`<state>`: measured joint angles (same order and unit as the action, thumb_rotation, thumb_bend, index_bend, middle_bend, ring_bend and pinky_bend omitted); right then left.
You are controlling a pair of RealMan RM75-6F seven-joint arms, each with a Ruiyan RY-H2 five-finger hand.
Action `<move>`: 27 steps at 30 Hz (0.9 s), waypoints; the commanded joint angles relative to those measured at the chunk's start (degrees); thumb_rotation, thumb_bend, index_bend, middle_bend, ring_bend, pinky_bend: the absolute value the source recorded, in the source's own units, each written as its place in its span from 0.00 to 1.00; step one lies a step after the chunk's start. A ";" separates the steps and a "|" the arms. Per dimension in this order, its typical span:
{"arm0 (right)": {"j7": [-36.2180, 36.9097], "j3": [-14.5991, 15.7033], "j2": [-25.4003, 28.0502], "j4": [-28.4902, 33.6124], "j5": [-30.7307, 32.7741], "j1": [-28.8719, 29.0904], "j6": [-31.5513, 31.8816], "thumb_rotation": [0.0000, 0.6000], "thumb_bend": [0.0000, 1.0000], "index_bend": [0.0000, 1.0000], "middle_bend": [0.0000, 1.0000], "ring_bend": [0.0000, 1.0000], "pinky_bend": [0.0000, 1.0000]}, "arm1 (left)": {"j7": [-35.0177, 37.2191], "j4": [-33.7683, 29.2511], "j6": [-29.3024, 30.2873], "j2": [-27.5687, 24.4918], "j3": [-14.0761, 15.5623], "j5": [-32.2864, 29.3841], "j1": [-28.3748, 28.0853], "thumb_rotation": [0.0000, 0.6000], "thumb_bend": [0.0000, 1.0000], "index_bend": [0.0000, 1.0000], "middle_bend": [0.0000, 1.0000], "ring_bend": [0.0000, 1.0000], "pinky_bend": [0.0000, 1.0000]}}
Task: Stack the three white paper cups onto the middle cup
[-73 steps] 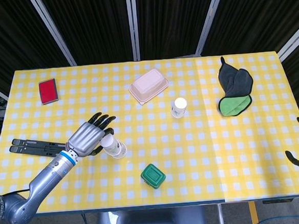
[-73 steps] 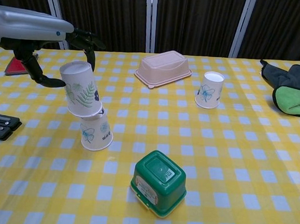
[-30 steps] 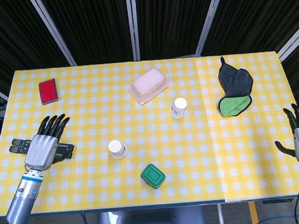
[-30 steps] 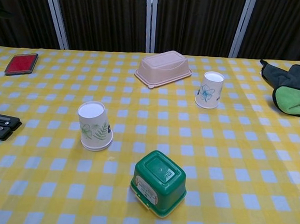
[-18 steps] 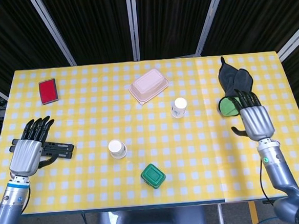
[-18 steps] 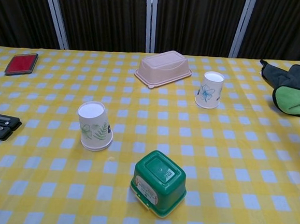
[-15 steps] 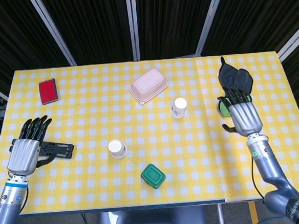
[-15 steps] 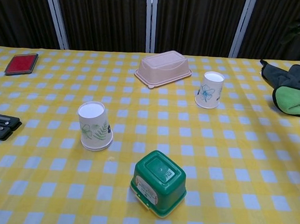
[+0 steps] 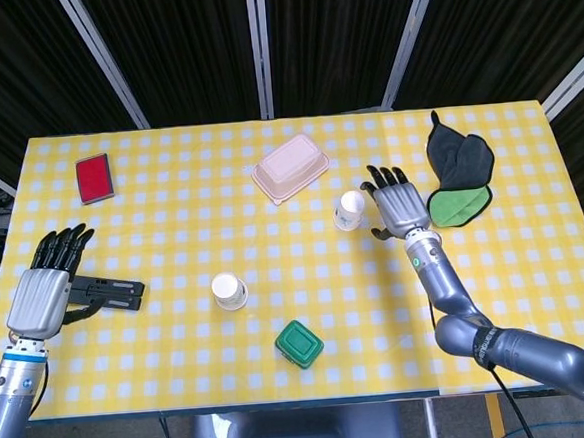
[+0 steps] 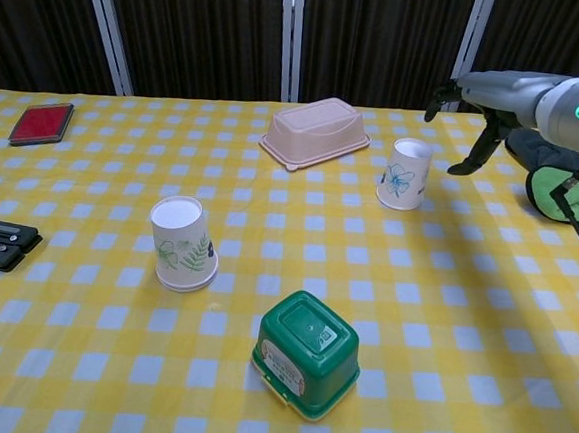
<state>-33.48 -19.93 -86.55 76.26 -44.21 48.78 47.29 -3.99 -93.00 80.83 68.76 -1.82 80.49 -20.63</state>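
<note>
Two hands spread empty | right hand (image 9: pixel 399 204) beside cup (image 9: pixel 350 210) (apart) | left hand (image 9: pixel 42 288) at edge

Just beside the right robot hand (image 9: pixel 399 202), whose metal shell is seen as smooth and silvery, a matt paper cup (image 9: pixel 350 210) stands. Further off, a glossy green plastic box (image 10: pixel 308 353) is seen on the checked cloth of the desk (image 10: pixel 482 322).

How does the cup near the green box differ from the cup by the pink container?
The near cup bears a green leaf print; the far cup bears a blue flower. The near cup sits over another cup, with the left hand far off; the right hand hovers open beside the far cup. Both are white and upside down.
</note>
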 commanded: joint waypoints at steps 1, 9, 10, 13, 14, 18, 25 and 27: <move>-0.54 0.29 -1.55 -2.26 1.54 1.71 -1.43 1.00 0.14 0.24 0.00 0.00 0.00 | 0.12 0.15 -0.29 0.00 -0.22 0.03 0.08 1.00 0.18 0.00 0.00 0.00 0.00; 0.99 1.11 -5.20 -9.68 4.03 5.37 -4.65 1.00 0.15 0.23 0.00 0.00 0.00 | 0.61 0.54 -1.46 0.08 -1.12 -0.15 0.35 1.00 0.18 0.00 0.00 0.00 0.00; 1.24 1.19 -5.54 -10.37 4.15 5.69 -4.90 1.00 0.16 0.23 0.00 0.00 0.00 | 0.66 0.58 -1.59 0.08 -1.19 -0.13 0.39 1.00 0.18 0.00 0.00 0.00 0.00; 1.97 1.49 -6.55 -12.54 4.27 6.69 -5.60 1.00 0.17 0.23 0.00 0.00 0.00 | 0.90 0.68 -1.84 0.04 -1.51 -0.14 0.55 1.00 0.18 0.00 0.00 0.00 0.00; 2.06 1.57 -6.73 -12.92 4.28 6.88 -5.72 1.00 0.18 0.23 0.00 0.00 0.00 | 0.94 0.71 -1.87 0.03 -1.59 -0.15 0.58 1.00 0.18 0.00 0.00 0.00 0.00; 2.71 1.99 -7.79 -14.92 4.37 7.86 -6.42 1.00 0.21 0.27 0.00 0.00 0.00 | 1.19 0.92 -2.23 0.03 -2.03 -0.39 0.73 1.00 0.18 0.00 0.00 0.00 0.00; 3.94 2.86 -9.45 -17.23 3.78 8.74 -6.51 1.00 0.28 0.40 0.02 0.00 0.01 | 1.49 1.14 -2.88 0.09 -2.30 0.11 0.88 1.00 0.18 0.00 0.00 0.00 0.00; 4.38 3.01 -9.75 -17.25 3.13 8.78 -5.93 1.00 0.28 0.42 0.03 0.00 0.02 | 1.58 1.19 -2.91 0.13 -2.36 0.34 0.94 1.00 0.18 0.00 0.00 0.00 0.00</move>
<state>-29.30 -17.02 -96.14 59.05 -40.82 57.51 41.12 -2.43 -91.82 77.93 68.88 -4.16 80.82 -19.71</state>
